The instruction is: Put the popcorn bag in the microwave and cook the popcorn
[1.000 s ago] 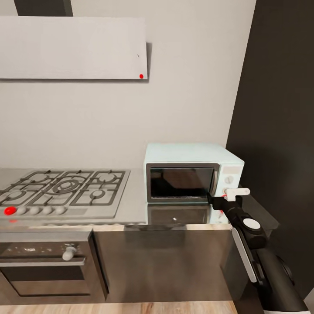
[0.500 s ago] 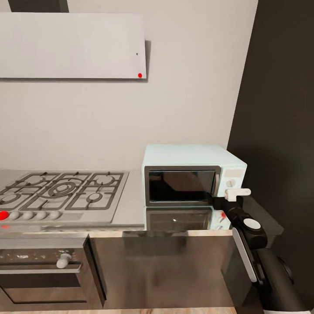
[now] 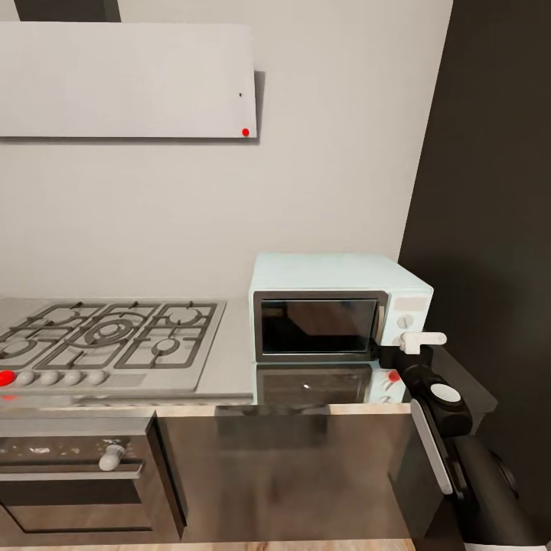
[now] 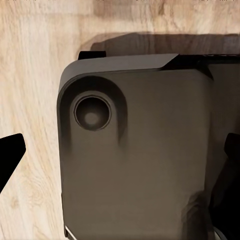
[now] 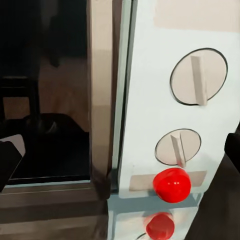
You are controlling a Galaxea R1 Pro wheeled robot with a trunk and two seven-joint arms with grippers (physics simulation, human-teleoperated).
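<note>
At the lower right corner of the microwave's control panel, my right tool (image 3: 413,342) sits close against the panel, its white finger (image 3: 423,337) lying level just beyond the panel's edge; my right wrist view shows dark fingertips at the two sides of the picture with a wide gap between them, so the jaws stand wide and hold nothing. Straight ahead of that tool are the two white knobs (image 5: 198,76) and, below them, the round red light (image 5: 171,184), with its reflection on the glossy bench (image 3: 229,360) underneath. Just beside the knobs is the dark glass door (image 3: 317,325) of the pale mint microwave (image 3: 337,275), and it is shut. I cannot see into it well enough to tell what is inside. Farther out from the tool, on the far side of the microwave, lies the gas hob (image 3: 107,333), with the steel oven (image 3: 76,467) under it and a grey hood (image 3: 126,80) on the wall above. My left tool (image 4: 120,160) hangs open over the wood plank floor (image 4: 30,75), dark fingertips well apart, above a dark part of my own body (image 4: 140,150).
</note>
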